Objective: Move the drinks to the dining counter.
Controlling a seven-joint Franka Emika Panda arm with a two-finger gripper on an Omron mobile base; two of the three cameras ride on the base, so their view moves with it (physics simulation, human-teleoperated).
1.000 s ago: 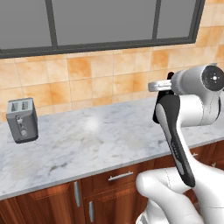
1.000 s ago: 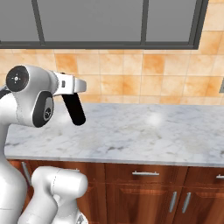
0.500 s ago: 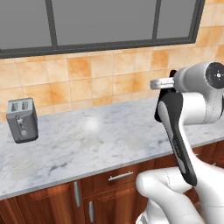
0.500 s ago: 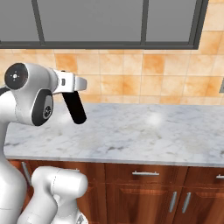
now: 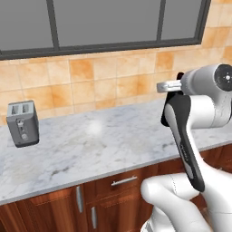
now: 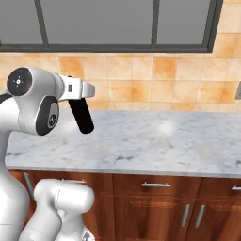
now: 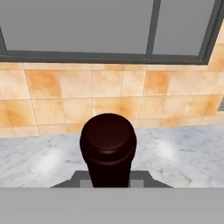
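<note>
Gripper point(image 6: 81, 104) clamped on one near-black wine bottle point(image 6: 81, 116), held aloft above the marble counter point(image 5: 104, 145), the pose much as it was a second ago, shifted barely if at all. From the hand camera, the bottle's rounded dark end point(image 7: 108, 140) juts up between the fingers in front of the tiled wall point(image 7: 109, 103). One grey toaster point(image 5: 23, 123) stands at the counter's left end, well apart from the arm.

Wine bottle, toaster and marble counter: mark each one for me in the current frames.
wine bottle point(image 7: 108, 139): hand view, on its dark round top, seen end-on.
toaster point(image 5: 23, 123): left base view, on its grey front face.
marble counter point(image 6: 155, 143): right base view, on a bare stretch of the top.
</note>
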